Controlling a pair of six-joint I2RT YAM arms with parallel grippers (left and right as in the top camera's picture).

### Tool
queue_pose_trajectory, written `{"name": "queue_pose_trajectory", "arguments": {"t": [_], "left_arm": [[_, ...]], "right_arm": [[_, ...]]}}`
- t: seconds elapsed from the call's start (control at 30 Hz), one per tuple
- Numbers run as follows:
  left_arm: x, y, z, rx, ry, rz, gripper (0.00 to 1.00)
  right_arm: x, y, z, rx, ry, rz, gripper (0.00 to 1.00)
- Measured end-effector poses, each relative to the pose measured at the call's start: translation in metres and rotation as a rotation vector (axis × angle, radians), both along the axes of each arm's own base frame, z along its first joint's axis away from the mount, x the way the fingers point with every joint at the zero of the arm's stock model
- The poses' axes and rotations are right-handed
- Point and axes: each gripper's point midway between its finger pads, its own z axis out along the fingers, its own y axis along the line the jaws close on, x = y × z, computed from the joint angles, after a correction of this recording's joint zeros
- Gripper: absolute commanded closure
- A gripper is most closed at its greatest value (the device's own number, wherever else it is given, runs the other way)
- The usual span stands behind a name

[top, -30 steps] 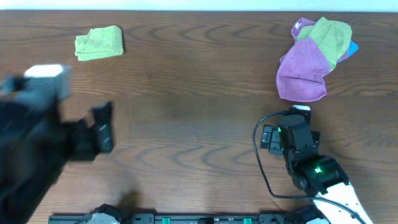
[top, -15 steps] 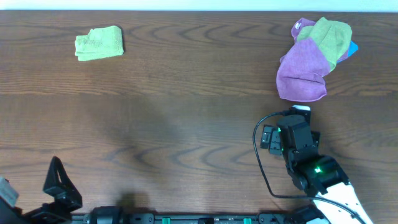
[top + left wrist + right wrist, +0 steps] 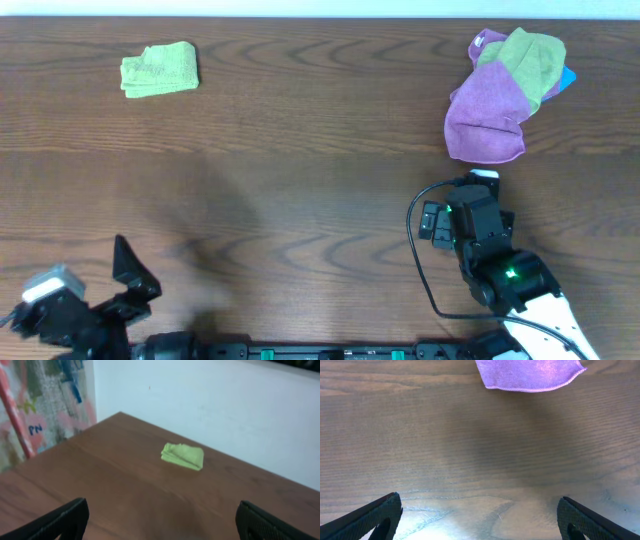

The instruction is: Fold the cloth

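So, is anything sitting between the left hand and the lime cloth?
Nothing visible. Only bare table lies between the open left hand and the cloth near the far left corner. The purple and green pile sits far off to the right.

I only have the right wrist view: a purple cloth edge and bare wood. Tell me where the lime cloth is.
Observer: The lime cloth lies near the far left corner of the table, well apart from the purple cloth.
Operator: Report its shape.
Observer: It looks folded into a small bundle, with layers showing along one edge in the left wrist view.
Operator: Give me the left end effector.
Observer: The left end effector is open and holds nothing. It is near the table's front left edge, far short of the cloth.
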Motion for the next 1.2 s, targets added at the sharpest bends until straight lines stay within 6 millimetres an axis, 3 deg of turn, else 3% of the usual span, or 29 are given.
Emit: {"name": "queue_pose_trajectory", "arguments": {"t": [0.17,0.6,0.77,0.93,1.2], "left_arm": [[0.024,-0.001,-0.036,-0.004,-0.003,-0.018,0.05],[0.055,-0.013,-0.105,-0.031,0.055,-0.106,0.05],[0.067,-0.013,-0.12,-0.059,0.024,-0.102,0.05],[0.068,-0.01,-0.12,-0.077,0.009,-0.08,0.05],[0.072,-0.027,-0.13,0.183,0.107,-0.252,0.05]], "right_arm": [[0.0,0.0,0.0,0.0,0.0,0.0,0.01],[0.0,0.0,0.0,0.0,0.0,0.0,0.01],[0.0,0.0,0.0,0.0,0.0,0.0,0.01],[0.0,0.0,0.0,0.0,0.0,0.0,0.01],[0.0,0.0,0.0,0.0,0.0,0.0,0.01]]}}
